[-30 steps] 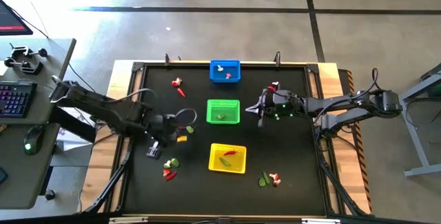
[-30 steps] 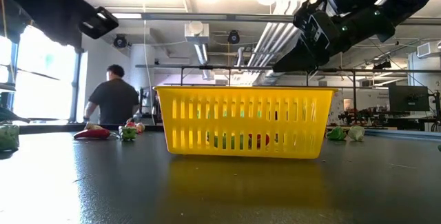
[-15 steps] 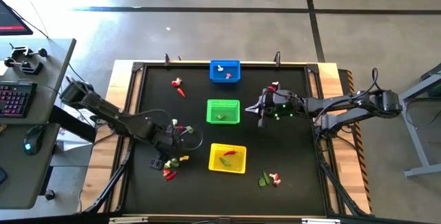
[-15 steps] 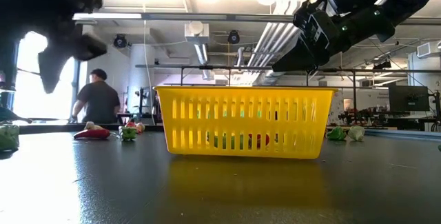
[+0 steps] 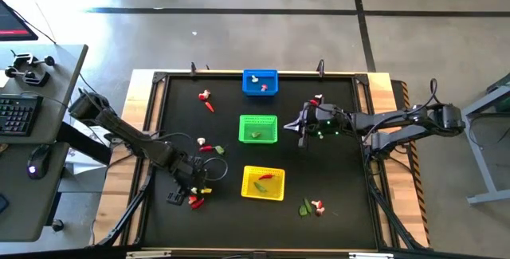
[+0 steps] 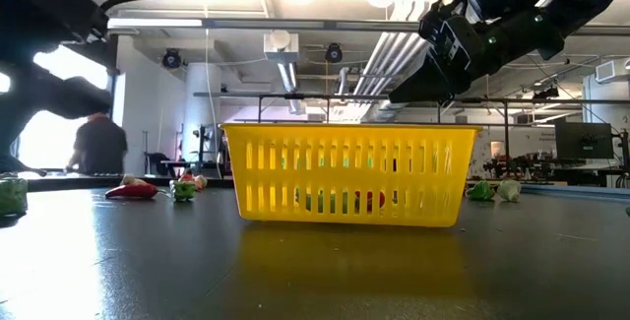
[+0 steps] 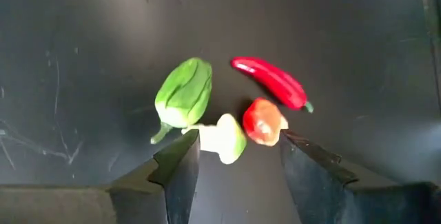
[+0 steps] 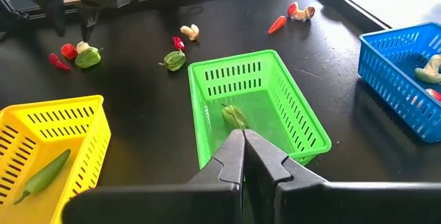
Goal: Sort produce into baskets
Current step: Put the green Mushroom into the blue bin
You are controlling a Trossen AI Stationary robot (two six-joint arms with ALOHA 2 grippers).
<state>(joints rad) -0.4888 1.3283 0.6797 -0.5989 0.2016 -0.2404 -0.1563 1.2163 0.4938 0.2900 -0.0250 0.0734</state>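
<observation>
In the high view, the left end effector (image 5: 194, 189) had been moved down the worktop (image 5: 343, 171) over the last second, from beside the green basket (image 5: 258, 128) to a produce cluster left of the yellow basket (image 5: 263, 182); another pick seemed prepared.

In the left wrist view, its fingers (image 7: 180, 169) were spread wide, empty, around a mushroom (image 7: 241, 129).

In the right wrist view, the right end effector (image 8: 243, 156) hung closed, empty, above the green basket.
</observation>
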